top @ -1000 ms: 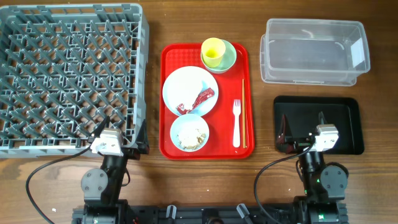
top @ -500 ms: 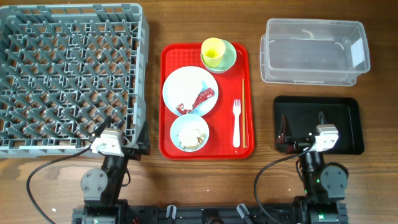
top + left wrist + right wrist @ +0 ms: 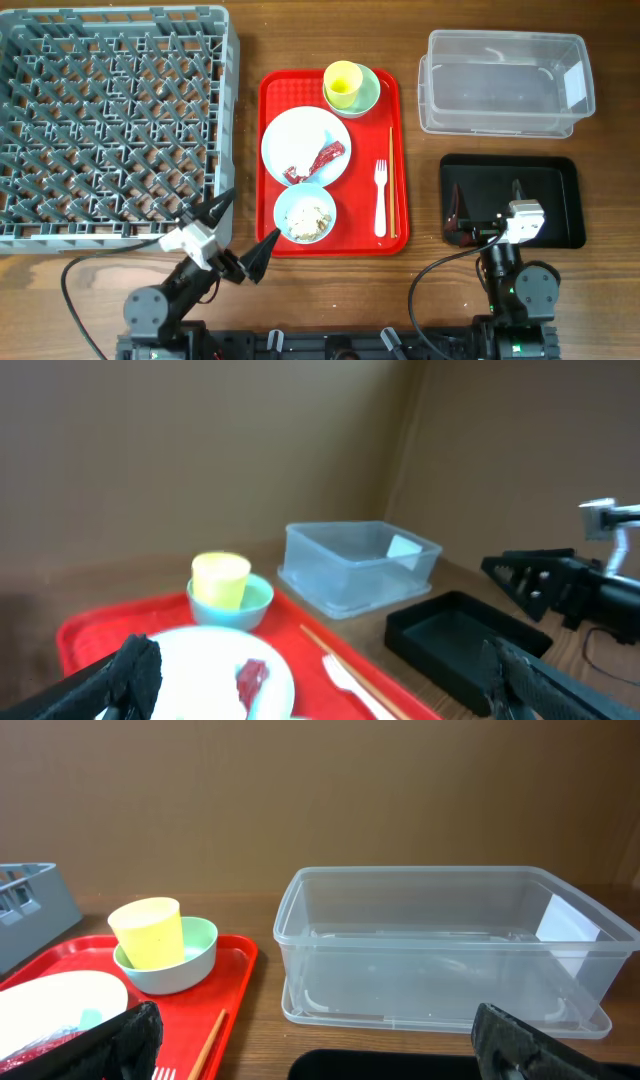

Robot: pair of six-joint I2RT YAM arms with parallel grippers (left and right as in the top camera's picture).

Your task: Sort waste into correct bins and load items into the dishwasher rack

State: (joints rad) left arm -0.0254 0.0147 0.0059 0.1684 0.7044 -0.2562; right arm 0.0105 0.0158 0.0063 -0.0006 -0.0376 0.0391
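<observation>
Two released, empty grips: left fingers [image 3: 262, 256] at 7 o'clock of the red tray [image 3: 390, 95], right fingers [image 3: 517, 192] over the black tray [image 3: 560, 175]. Wrapper [image 3: 320, 160] lies on the white plate [image 3: 300, 132]; rice scraps [image 3: 306, 219] sit in the light blue bowl [image 3: 280, 212] at 6 o'clock.

One dishwasher rack [image 3: 228, 100], one red tray [image 3: 360, 222], one plate [image 3: 300, 135], one cup [image 3: 342, 82], one fork [image 3: 380, 198], one wrapper [image 3: 322, 160], one clear tub [image 3: 500, 36], one black tray [image 3: 560, 200] and two bowls, the pale green bowl [image 3: 369, 93] and the light blue bowl [image 3: 280, 205], are counted.
</observation>
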